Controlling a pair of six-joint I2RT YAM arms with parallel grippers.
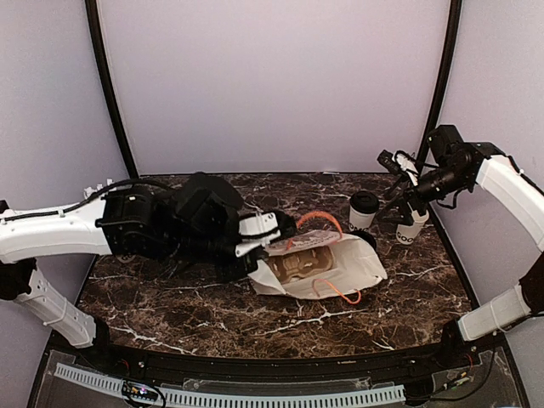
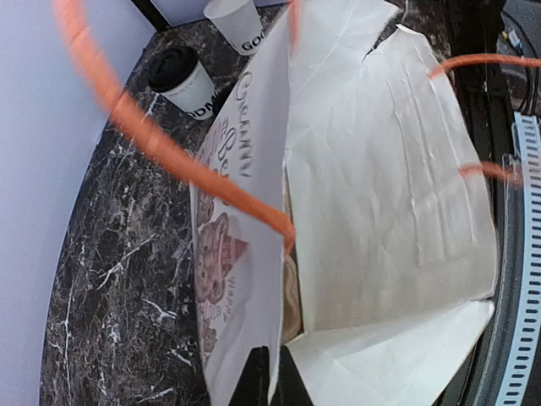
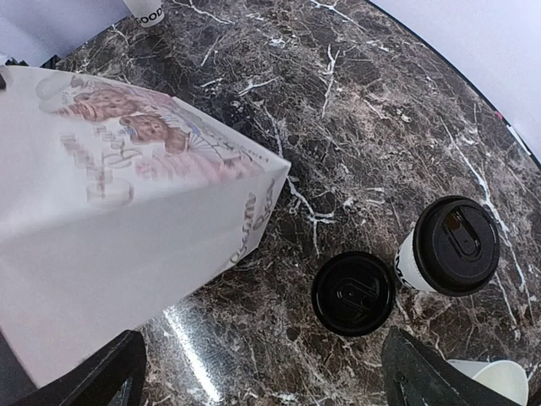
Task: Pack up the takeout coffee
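Note:
A white paper bag (image 1: 327,268) with orange handles lies on its side mid-table, its mouth toward the front of the table. My left gripper (image 1: 265,246) is shut on the rim of the bag's printed panel (image 2: 241,254), pinched between its black fingertips (image 2: 275,376). One takeout coffee with a black lid stands just right of the bag, with a loose black lid on the table (image 3: 452,245) beside it and also in the top view (image 1: 364,208). My right gripper (image 3: 262,381) hangs wide open above them with nothing between its fingers (image 1: 398,189).
An open white cup (image 1: 412,225) stands right of the lidded cup, below the right gripper (image 3: 494,376). Another white cup (image 3: 144,10) stands beyond the bag. Purple walls close in the table at the back and both sides.

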